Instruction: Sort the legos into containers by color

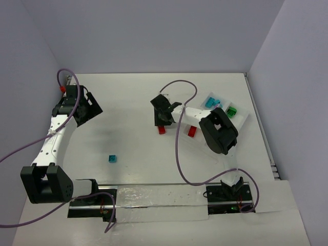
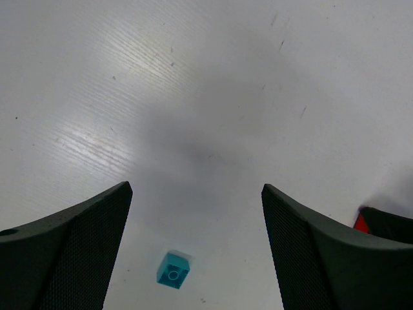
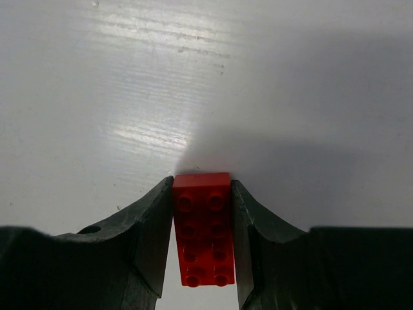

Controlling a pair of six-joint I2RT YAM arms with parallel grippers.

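Toward the near edge lies a loose teal brick [image 1: 112, 158], my left pincer [image 2: 197, 188] gaping empty beyond it. Mid-table my right pincer [image 3: 202, 187] is clamped on a red brick [image 3: 202, 229] by its long sides — I'd lift straight with an even squeeze, clear of the second red brick [image 1: 192, 131] beside it. Then to the tray [image 1: 242, 114] near the far right corner — teal pieces [image 1: 211, 101] and a green piece [image 1: 231, 111] hold separate squares, so red wants its own.
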